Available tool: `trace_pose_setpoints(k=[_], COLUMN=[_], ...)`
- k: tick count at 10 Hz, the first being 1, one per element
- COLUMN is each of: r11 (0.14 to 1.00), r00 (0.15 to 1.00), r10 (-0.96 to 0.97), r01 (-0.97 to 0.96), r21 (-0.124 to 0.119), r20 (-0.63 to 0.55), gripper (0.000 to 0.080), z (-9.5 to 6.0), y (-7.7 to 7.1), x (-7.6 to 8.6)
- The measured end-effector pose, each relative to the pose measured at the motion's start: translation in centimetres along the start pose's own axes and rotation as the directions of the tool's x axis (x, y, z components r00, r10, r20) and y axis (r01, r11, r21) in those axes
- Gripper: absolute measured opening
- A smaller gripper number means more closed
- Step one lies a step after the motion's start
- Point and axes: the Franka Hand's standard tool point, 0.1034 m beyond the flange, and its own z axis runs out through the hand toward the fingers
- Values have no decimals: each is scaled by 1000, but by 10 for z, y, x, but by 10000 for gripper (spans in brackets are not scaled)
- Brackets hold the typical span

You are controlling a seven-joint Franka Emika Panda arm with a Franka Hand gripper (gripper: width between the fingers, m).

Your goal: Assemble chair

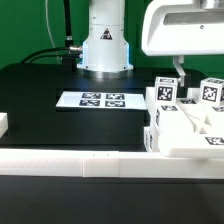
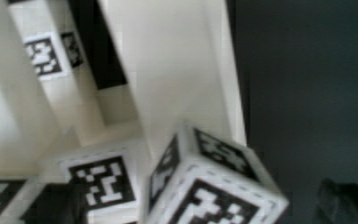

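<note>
The chair (image 1: 185,125) is a cluster of matte white blocky parts at the exterior view's right: a slab with upright square posts, each with black-and-white tags on top. My gripper (image 1: 182,74) hangs straight above the right-hand post (image 1: 166,93). In the wrist view my gripper (image 2: 197,206) stands open. Its dark fingers (image 2: 345,200) sit far apart on either side of a tagged post end (image 2: 215,188), with a visible gap and no grip. Long white bars (image 2: 167,70) of the chair run away behind that post.
The marker board (image 1: 100,100) lies flat on the black table before the robot base (image 1: 105,45). A long low white border wall (image 1: 70,162) runs along the table's near edge. A small white block (image 1: 3,125) sits at the exterior view's far left.
</note>
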Motion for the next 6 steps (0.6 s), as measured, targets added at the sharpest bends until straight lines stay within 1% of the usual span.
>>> trace_pose_setpoints(k=[2,4,6], r11=[978,921,876], r00=[978,921,876], r10=[-208,-390,-482], r01=[208,390,482], r21=[0,1,5], r20=[1,2,0], gripper=[649,649,649], z=[0,1,0], y=[1,1,-6], x=[0,0,-2])
